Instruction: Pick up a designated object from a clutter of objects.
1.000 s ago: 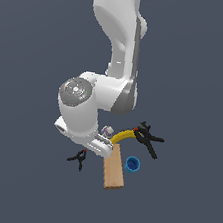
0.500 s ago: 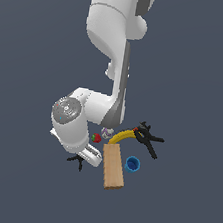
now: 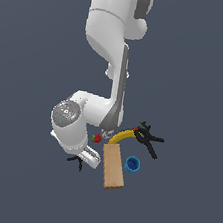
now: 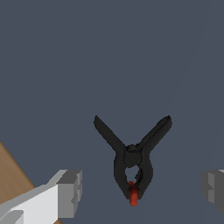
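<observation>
At the exterior view's left, the small black clamp [image 3: 77,161] lies on the dark surface [image 3: 17,180], half hidden under the gripper [image 3: 87,157], whose fingers [image 4: 69,193] are spread either side of it, seemingly not touching. Rightward lie the wooden block [image 3: 113,167], blue cup [image 3: 132,163] and larger clamp [image 3: 147,138].

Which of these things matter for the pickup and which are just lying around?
For the job: small black clamp, open tool straddling it.
Lying about: wooden block, banana, blue cup, strawberry, larger black clamp.
</observation>
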Motion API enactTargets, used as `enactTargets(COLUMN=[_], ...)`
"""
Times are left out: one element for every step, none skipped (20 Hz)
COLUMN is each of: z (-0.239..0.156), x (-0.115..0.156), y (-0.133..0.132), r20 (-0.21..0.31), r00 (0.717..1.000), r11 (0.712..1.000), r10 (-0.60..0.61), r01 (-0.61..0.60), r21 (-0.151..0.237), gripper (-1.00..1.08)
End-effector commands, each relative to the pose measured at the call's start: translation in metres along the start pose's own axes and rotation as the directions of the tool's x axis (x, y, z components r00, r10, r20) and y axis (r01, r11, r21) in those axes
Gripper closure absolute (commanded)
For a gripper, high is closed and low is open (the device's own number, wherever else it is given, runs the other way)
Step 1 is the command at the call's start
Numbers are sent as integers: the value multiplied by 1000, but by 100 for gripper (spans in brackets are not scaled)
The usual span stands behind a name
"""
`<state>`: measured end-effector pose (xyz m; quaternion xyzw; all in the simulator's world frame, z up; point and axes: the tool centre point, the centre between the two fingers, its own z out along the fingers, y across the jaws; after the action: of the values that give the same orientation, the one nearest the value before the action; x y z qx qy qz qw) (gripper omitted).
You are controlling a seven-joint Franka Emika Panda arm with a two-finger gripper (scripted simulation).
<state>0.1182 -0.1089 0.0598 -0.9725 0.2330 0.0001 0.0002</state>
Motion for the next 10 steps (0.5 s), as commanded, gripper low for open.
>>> enactTargets(z=[8,13,18,24,30,34,38,41,44,45], x=[0,-1,-1,-1,-1,-1,-1,-1,-1,0], y=[0,0,0,1,0,1,1,1,1,1], r20=[1,1,1,0,0,0,0,0,0,0], r00=[1000,1000,1000,1000,1000,1000,1000,1000,1000,1000], r11=[1000,1000,1000,1000,1000,1000,1000,1000,1000,1000], r10=[0,1,1,1,1,2,2,2,2,2], r01=[0,-1,-1,-1,-1,-2,-2,-2,-2,-2], r21=[0,0,0,0,0,0,0,0,0,0], gripper=[-92,-92,-92,-92,-92,-92,-92,-92,-92,-92])
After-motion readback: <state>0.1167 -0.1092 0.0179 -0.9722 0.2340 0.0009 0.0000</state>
